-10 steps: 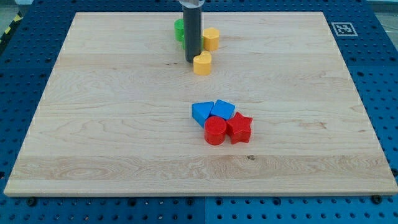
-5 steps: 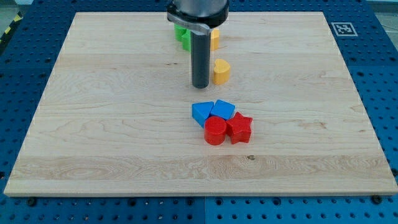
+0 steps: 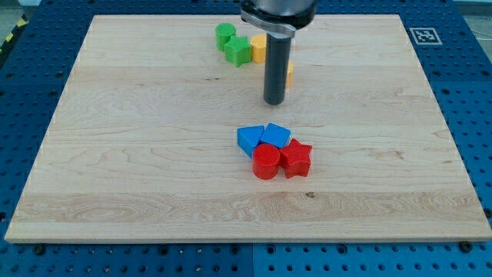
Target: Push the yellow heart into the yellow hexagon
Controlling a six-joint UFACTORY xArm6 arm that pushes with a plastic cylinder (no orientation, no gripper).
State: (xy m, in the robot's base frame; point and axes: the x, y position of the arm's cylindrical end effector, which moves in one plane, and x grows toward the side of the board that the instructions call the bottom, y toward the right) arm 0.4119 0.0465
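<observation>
My tip (image 3: 274, 101) rests on the board above the blue blocks. The yellow heart (image 3: 290, 75) is almost fully hidden behind my rod; only a thin yellow sliver shows at the rod's right edge. The yellow hexagon (image 3: 257, 48) sits toward the view's top, partly hidden by the rod, touching the green blocks on its left. The heart lies below and right of the hexagon, apart from it.
A green round block (image 3: 225, 33) and a green star-like block (image 3: 238, 51) sit at the view's top. Two blue blocks (image 3: 248, 139) (image 3: 276, 135), a red cylinder (image 3: 266, 162) and a red star (image 3: 297, 158) cluster mid-board.
My rod moved right and a little up from the heart's left side to in front of it. The heart, earlier fully visible, shifted right and is now mostly hidden.
</observation>
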